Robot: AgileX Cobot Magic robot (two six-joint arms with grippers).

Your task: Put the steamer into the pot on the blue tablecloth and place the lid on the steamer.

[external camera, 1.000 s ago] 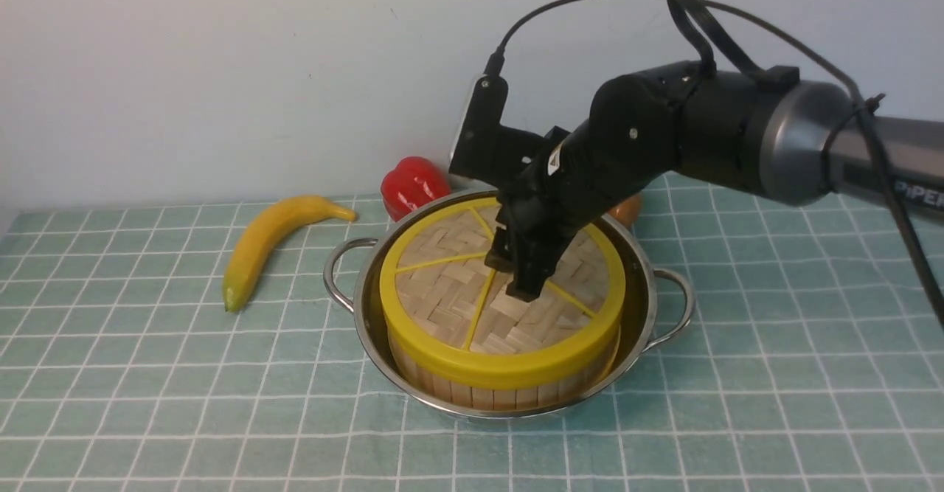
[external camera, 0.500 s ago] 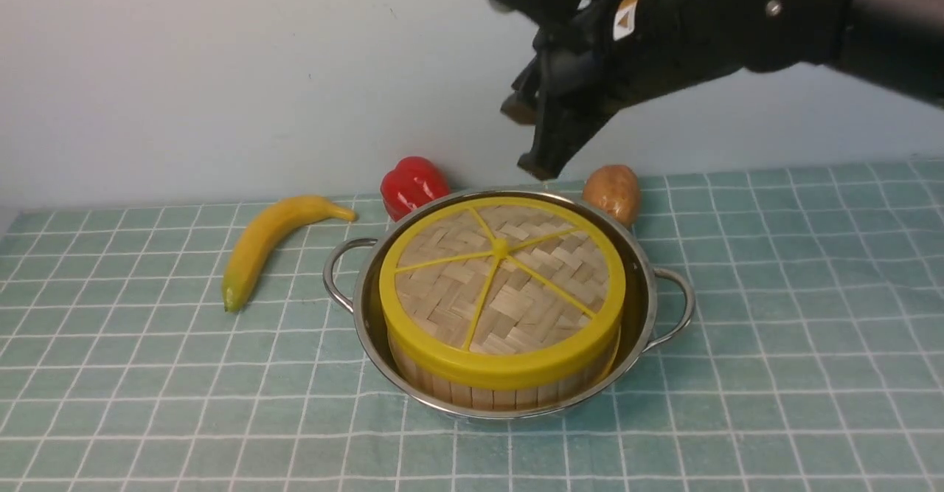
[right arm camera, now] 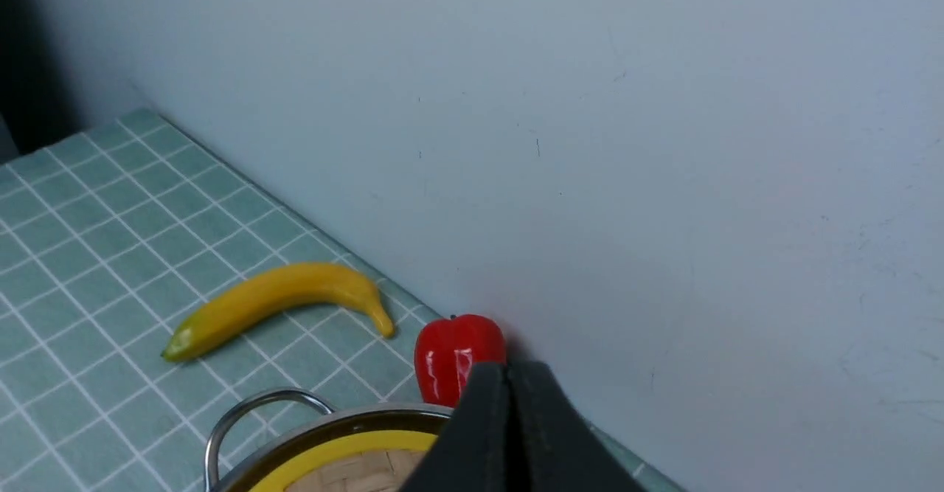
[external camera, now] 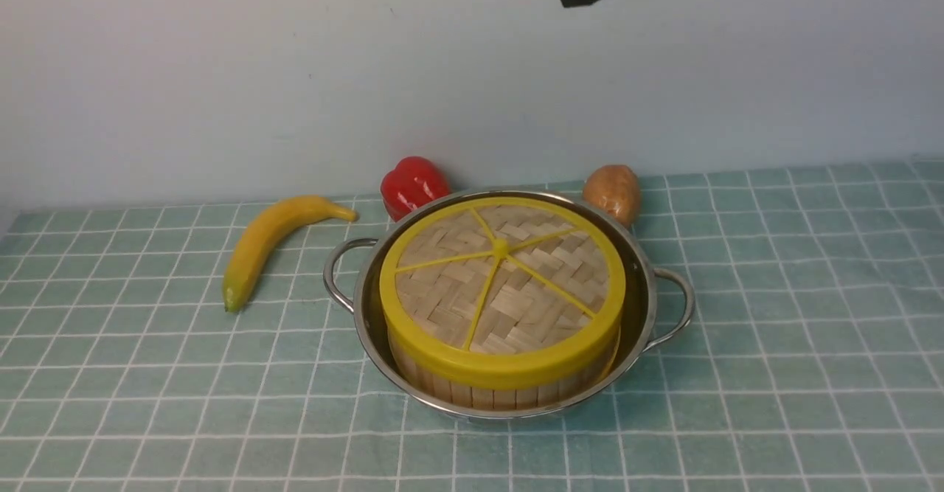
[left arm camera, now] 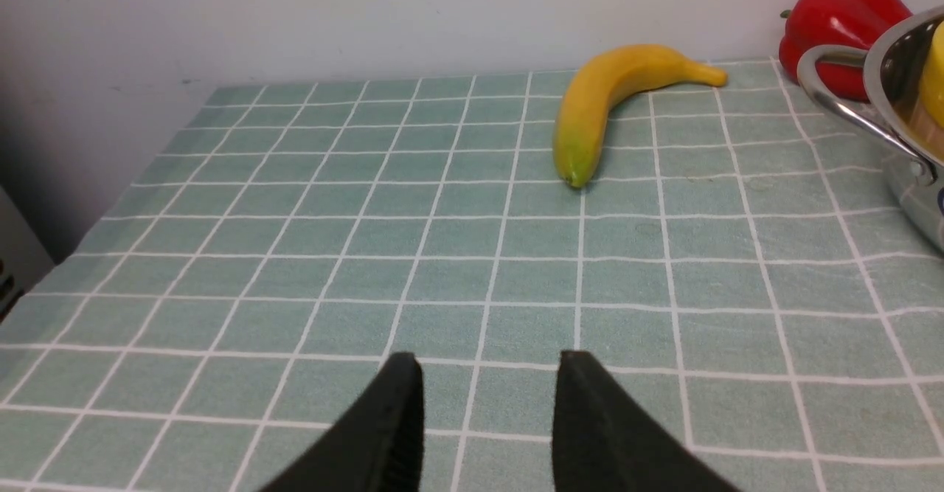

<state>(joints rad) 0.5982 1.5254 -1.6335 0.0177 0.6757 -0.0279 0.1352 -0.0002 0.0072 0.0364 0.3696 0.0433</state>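
Steamer, round bamboo basket w/ yellow rims (external camera: pixel 501 389), sits in shiny steel pot (external camera: pixel 640 285) on teal grid cloth (external camera: pixel 796 330), mid-desk nr back edge; woven yellow-rimmed lid (external camera: pixel 501 293) on top. Left gripper (left arm camera: pixel 488 366) parted, empty. Right gripper (right arm camera: pixel 507 374) closed, empty.

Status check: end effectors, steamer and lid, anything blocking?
Left end effector open, empty, over bare blue tablecloth. Right end effector shut, empty, raised. Lid seated on steamer inside pot. Nothing in the way.

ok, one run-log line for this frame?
lid: seated on steamer | steamer: in pot | pot: on blue tablecloth | right gripper: shut, empty, above pot | left gripper: open, empty
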